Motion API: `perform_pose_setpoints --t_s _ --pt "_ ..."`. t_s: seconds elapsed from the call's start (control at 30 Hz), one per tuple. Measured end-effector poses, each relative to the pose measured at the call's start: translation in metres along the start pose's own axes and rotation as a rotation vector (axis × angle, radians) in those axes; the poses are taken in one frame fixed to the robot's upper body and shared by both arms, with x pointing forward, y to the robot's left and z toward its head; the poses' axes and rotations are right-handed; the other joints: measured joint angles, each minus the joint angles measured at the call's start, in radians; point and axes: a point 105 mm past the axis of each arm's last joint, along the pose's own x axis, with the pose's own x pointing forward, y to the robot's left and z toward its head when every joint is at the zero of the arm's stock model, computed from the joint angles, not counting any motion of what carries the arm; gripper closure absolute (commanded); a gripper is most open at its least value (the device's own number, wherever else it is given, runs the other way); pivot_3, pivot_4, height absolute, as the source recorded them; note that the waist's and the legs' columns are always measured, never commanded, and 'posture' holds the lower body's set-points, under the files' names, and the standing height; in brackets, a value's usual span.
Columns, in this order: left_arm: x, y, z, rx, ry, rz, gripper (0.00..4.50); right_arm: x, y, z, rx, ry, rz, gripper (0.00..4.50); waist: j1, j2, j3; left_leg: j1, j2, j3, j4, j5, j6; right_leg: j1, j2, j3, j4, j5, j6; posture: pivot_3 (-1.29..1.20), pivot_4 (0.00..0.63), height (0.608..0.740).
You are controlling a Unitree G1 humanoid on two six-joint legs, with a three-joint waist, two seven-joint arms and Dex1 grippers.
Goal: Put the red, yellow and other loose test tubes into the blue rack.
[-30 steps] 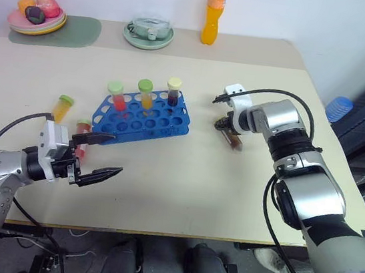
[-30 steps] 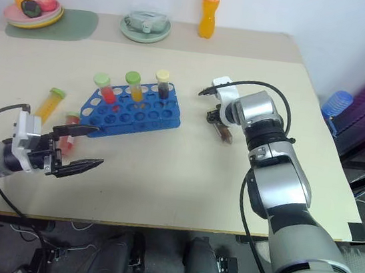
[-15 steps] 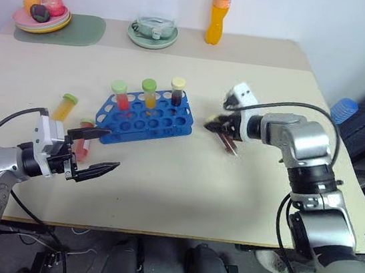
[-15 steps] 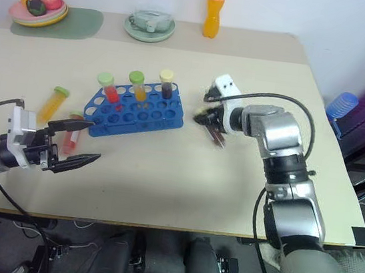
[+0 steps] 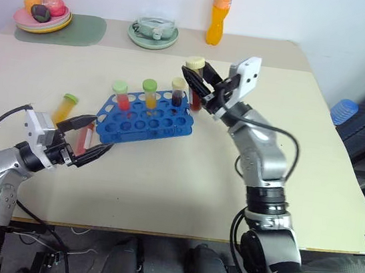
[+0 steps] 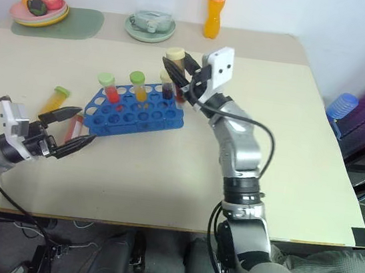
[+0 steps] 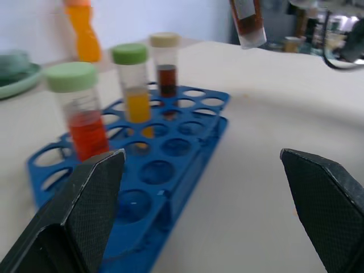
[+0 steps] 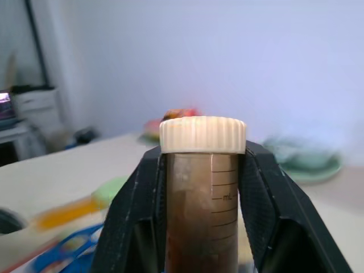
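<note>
**Six tubes: three racked, one aloft, two loose**

The blue rack (image 5: 146, 116) stands on the table (image 5: 184, 177) holding three upright test tubes: a red one with a green cap (image 5: 120, 95), a yellow one with a green cap (image 5: 148, 92), and a dark one with a cream cap (image 5: 177, 90). The right tool (image 5: 198, 85) is pressed together on a fourth, a brown cream-capped tube (image 5: 193, 87), raised above the rack's 3 o'clock end. Two tubes lie loose at the rack's 9 o'clock side: a yellow tube (image 5: 64, 107) and a red tube (image 5: 85, 140). The left tool (image 5: 87, 141) is spread wide, its fingers either side of the red tube. At the table's 12 o'clock edge stand two plates and one orange bottle (image 5: 217, 14).
</note>
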Motion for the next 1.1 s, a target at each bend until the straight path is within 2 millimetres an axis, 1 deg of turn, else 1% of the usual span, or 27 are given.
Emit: perform_pose_setpoints --t_s 0.1,0.2,0.3,0.4,0.6,0.8,0.97,1.1 --pt "-0.002 0.002 0.000 0.003 0.001 0.032 0.00 0.008 0.005 -0.014 0.042 -0.070 -0.045 3.37 -0.002 0.000 0.000 0.000 0.000 0.000 0.000 0.000 -0.001 0.000 0.000 0.000 0.000 0.000 0.000 0.00 0.150 0.740" --pt "-0.004 -0.001 0.001 0.007 -0.004 0.053 0.00 0.012 0.008 -0.022 0.066 -0.131 -0.069 3.37 -0.001 0.000 0.000 0.000 0.000 0.000 0.000 0.000 -0.001 0.000 0.000 0.000 0.000 0.000 0.000 0.00 0.150 0.740" --pt "-0.008 -0.005 0.003 0.015 -0.002 0.075 0.00 0.007 0.003 -0.027 0.057 -0.167 -0.085 3.37 0.001 0.000 0.000 0.000 0.000 -0.001 0.000 0.000 -0.001 0.001 0.000 0.000 0.000 0.000 0.000 0.00 0.150 0.740" --pt "-0.008 -0.009 0.007 0.025 0.001 0.085 0.00 0.001 0.003 -0.036 0.084 -0.182 -0.069 3.37 0.000 0.000 0.000 0.001 0.000 -0.001 0.000 0.000 -0.001 0.001 0.000 0.000 0.000 0.000 0.000 0.00 0.150 0.740" --pt "-0.006 -0.013 0.015 0.033 -0.003 0.110 0.00 -0.011 0.003 -0.065 0.160 -0.145 -0.057 3.37 -0.005 0.001 0.000 0.002 0.000 -0.002 -0.001 0.001 -0.001 0.001 0.000 0.000 0.000 0.000 0.000 0.00 0.150 0.740" --pt "-0.008 -0.014 0.024 0.031 -0.015 0.122 0.00 -0.006 0.001 -0.067 0.158 -0.149 -0.054 3.37 -0.009 0.001 0.000 0.002 0.000 -0.003 -0.001 0.001 -0.001 0.002 0.000 0.000 0.001 0.000 0.000 0.00 0.150 0.740" --pt "-0.010 -0.023 0.025 -0.001 -0.009 0.062 0.00 0.003 0.005 -0.069 0.165 -0.141 -0.049 3.37 -0.019 0.001 0.000 0.002 0.001 -0.003 -0.001 0.001 -0.002 0.002 0.000 0.000 0.001 0.000 0.000 0.00 0.150 0.740" --pt "-0.015 -0.033 0.022 -0.033 0.008 -0.007 0.00 0.004 0.004 -0.071 0.169 -0.139 -0.060 3.37 -0.025 0.001 0.000 0.002 0.001 -0.003 -0.001 0.001 -0.002 0.002 0.000 0.000 0.001 0.000 0.000 0.00 0.150 0.740"
